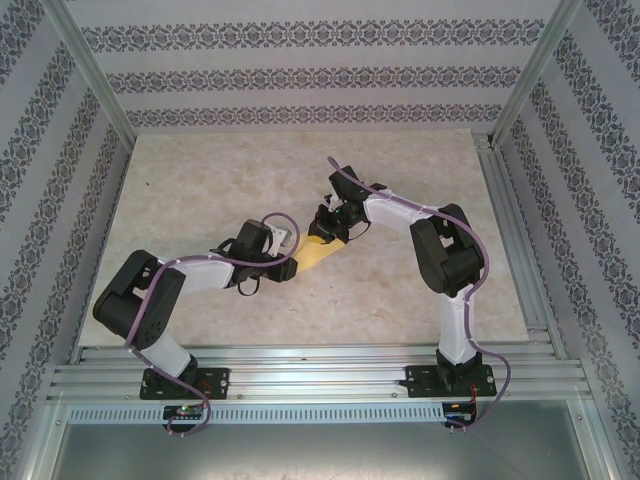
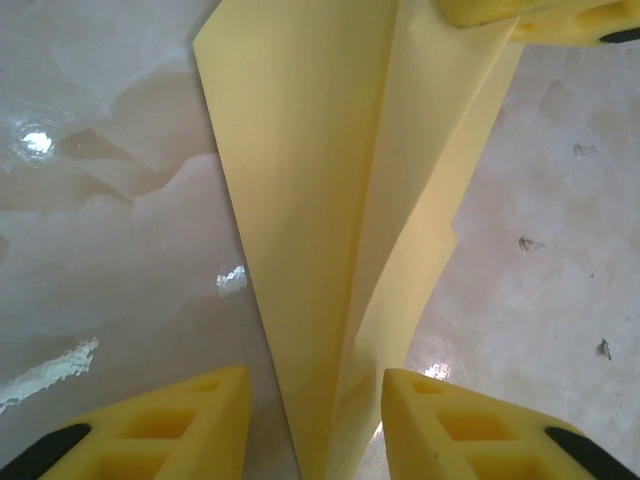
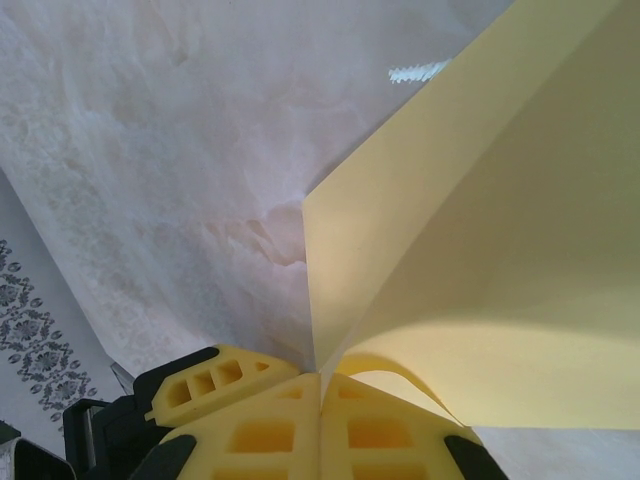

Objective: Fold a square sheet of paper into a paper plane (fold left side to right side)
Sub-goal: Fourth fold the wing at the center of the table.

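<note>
From above, we see the paper plane (image 1: 322, 252) lying centrally on the worktop (image 1: 220, 180). Left wrist: the left tool (image 2: 315, 425) stands half-open astride its tip. Right wrist: the right tool (image 3: 320, 405) pinches an edge. It looks light and floppy, so we'd grip at the creases.

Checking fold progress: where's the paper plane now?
Top view: the paper plane sits mid-table between the left gripper and right gripper, which pinches it.

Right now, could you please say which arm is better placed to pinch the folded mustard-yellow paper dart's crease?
Probably left: the left gripper stands open astride the narrow tip of the paper dart; the right gripper is shut on it.
</note>
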Motion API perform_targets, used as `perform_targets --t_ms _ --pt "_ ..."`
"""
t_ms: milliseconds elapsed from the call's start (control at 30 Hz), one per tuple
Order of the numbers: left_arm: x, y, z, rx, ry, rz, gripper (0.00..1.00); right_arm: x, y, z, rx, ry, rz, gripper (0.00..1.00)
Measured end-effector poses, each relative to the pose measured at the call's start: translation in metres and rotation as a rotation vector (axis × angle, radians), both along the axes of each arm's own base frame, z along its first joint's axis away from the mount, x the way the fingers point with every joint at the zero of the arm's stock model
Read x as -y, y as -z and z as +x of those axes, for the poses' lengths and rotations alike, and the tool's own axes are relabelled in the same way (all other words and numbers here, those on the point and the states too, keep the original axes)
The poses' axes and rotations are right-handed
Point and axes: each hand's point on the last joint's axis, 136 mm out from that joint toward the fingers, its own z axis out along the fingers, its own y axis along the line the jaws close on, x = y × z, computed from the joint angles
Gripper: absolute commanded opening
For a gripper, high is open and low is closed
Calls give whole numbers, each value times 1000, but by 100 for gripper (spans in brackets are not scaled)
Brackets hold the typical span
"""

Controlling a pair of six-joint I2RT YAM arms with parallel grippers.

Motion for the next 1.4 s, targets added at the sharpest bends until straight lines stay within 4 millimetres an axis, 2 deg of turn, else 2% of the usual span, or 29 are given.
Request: perform_targets --t_ms 400,600,667,833,900,967,1167,1400 --pt "8 6 -5 -3 52 10 11 0 0 0 -1 0 0 6" --pt "12 6 -8 6 77 17 4 3 -2 0 0 7 -8 31" --pt "13 7 -8 17 81 30 4 7 -8 3 10 19 -10 34" --pt "14 9 -10 49 95 79 4 18 -44 7 67 56 9 34" --pt "16 9 -10 62 98 93 4 21 -56 5 80 80 20 34" --pt "17 9 -10 70 101 103 4 22 -61 0 75 99 27 33" --pt "19 9 -10 96 107 139 4 17 -45 -15 3 140 11 32" --pt "25 3 -8 120 122 155 4 8 -30 -17 -33 157 -3 32"
